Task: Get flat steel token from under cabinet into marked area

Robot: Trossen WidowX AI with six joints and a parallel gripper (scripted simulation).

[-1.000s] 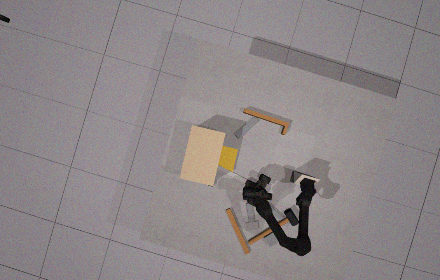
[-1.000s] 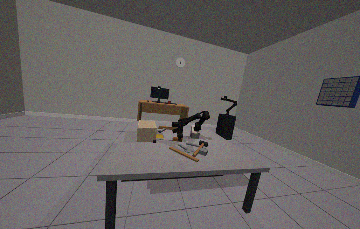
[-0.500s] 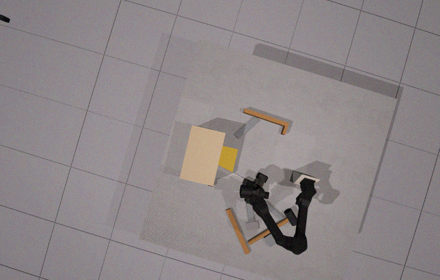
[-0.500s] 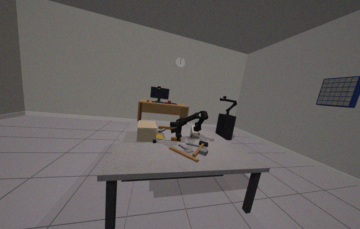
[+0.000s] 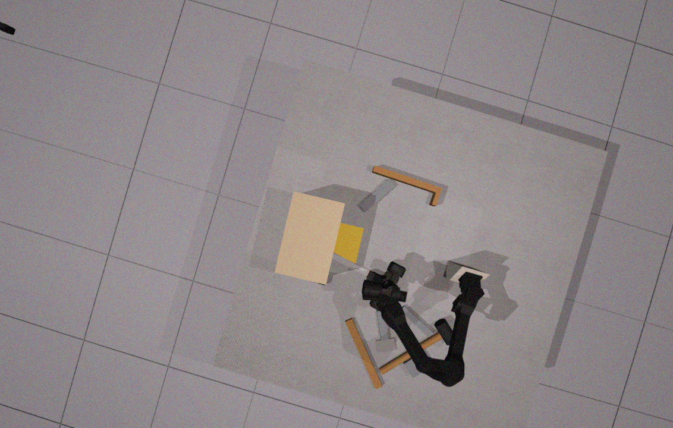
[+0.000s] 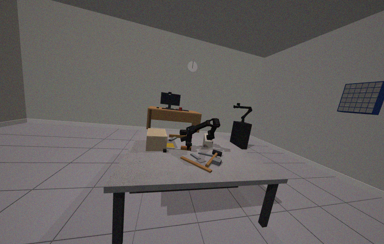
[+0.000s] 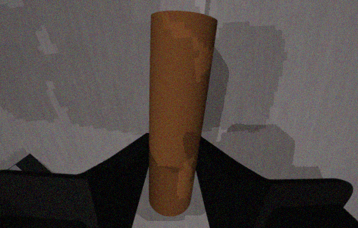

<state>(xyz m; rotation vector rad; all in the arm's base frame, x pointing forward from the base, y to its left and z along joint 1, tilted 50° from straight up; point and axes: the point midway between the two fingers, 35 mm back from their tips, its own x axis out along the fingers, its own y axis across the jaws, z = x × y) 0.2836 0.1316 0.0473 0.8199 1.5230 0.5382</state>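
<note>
My gripper [image 7: 172, 139] [image 6: 189, 147] is shut on the orange cylindrical handle [image 7: 180, 79] [image 6: 183, 148] of a tool, low over the table. The tool's thin grey shaft [image 5: 351, 262] [image 6: 174, 148] runs from the handle toward the cabinet [image 5: 310, 238] [image 6: 156, 140], along one edge of the yellow marked area [image 5: 350, 240] [image 6: 170, 145]. The shaft's far end is hidden by the cabinet, so I cannot tell how far under it reaches. The marked area lies in front of the cabinet, partly covered by it in the overhead view. The steel token is not visible.
An orange L-shaped bar [image 5: 408, 179] and a grey bar [image 5: 377, 195] lie beyond the marked area. On the near side lie an orange bar [image 5: 364, 353] [image 6: 195, 164], a black-headed hammer [image 5: 443, 331] [image 6: 216, 153] and grey pieces. A pale block [image 6: 208, 141] stands by the arm's base.
</note>
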